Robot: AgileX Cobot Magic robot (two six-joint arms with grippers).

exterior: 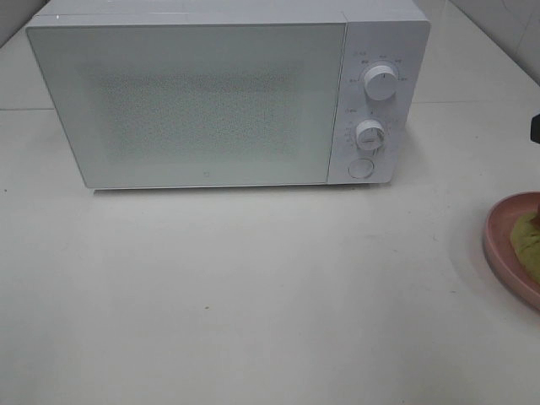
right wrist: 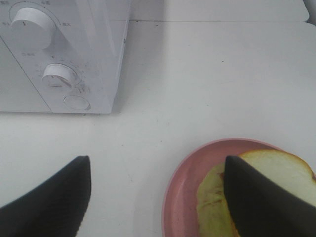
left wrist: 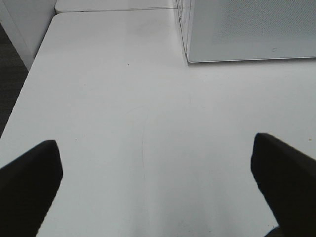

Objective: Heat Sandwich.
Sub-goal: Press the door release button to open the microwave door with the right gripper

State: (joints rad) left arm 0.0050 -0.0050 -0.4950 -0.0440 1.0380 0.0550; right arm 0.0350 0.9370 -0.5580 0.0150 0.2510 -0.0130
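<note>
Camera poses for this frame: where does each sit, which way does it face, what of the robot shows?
Exterior high: mounted high, looking down at the microwave front and table; plate with sandwich cut off at right; only a dark tip of the right end effector shows at the right edge.
Left wrist: on the left arm, facing across table to the microwave's lower corner; open left end effector shows.
Right wrist: on the right arm, facing the microwave's knobs and the plate; open right end effector shows.
Shared: exterior and right wrist both see knobs, plate, sandwich.
</note>
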